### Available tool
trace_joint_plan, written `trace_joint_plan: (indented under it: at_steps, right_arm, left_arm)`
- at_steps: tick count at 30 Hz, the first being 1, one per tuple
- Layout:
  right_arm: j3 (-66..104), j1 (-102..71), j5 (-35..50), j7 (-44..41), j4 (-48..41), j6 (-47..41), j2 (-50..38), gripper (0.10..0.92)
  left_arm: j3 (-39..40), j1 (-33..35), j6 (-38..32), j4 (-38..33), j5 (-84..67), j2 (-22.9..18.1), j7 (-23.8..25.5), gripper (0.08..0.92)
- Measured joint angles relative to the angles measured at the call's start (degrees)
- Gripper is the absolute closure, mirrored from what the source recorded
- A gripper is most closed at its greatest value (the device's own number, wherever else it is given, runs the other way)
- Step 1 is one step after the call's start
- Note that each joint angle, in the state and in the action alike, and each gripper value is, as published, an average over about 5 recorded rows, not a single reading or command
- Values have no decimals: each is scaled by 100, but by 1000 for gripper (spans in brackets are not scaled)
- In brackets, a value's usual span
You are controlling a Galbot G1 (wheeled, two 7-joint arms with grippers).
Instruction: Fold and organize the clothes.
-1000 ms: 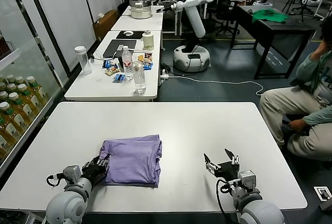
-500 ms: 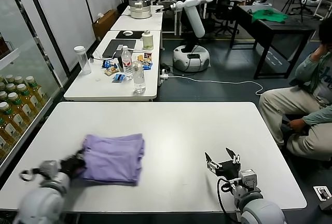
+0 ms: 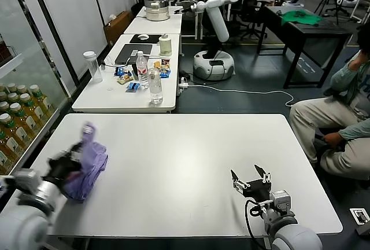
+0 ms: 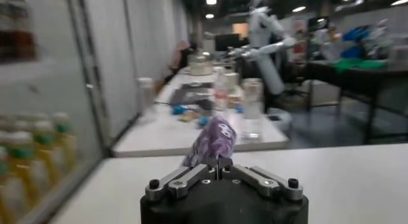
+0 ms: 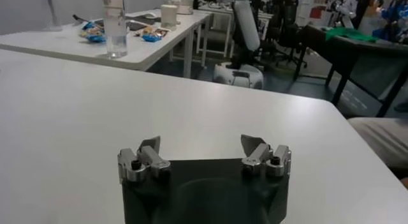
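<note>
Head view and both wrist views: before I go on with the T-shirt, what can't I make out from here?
- T-shirt: head view, motion-blurred and bunched; whether it is folded can't be read.
- Left pincer: head view, blurred and partly behind fabric.
- T-shirt's extent: left wrist view shows only a tuft above the shut pincer; the rest is hidden.
- Printed graphic: only partly visible in the left wrist view.
- Right pincer is open and idle; its wrist view misses the shirt.

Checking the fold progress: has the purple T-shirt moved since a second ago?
Yes. The T-shirt, held by the left gripper, has slid toward the table's left edge.
</note>
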Motion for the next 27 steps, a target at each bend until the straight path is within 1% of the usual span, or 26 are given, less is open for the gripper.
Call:
trace_joint_plan:
  at_steps: [4,7,9,11,14,16,18,22,27]
  right_arm:
    - [57,-62,-7,-5,44,-13,-14,203]
    - [80,-89,-12,-6,75,-27,-30,203]
    - [96,-103,-12,-9,97,-35,-41,203]
    - [117,-112,-12,-12,109,-38,-52,203]
    - [153,-102,-7,-21,113,-40,-82,203]
    - [172,-79,7,-26,109,-39,-102,203]
    - [172,-39,27,-27,92,-34,-113,203]
    - [77,101,79,-11,12,-24,-80,203]
    - [-253,336,301,90,-72,-35,31,203]
  left_arm:
    - [1090,25,-14,-157,205,-590,-69,906]
    - [1861,-64,-53,-129,410,-1091,-127,888]
    - [2247,-202,-125,-29,560,-1412,-189,849]
    - [2525,-393,-229,102,695,-1684,-270,789]
    - [2755,-703,-391,224,819,-1918,-390,703]
    - [2789,-871,-503,240,863,-1942,-439,651]
    - [2713,-986,-633,245,908,-1865,-448,590]
    - [2225,-1069,-955,370,1049,-1483,-354,478]
    - [1437,-992,-1356,665,1236,-993,-140,331]
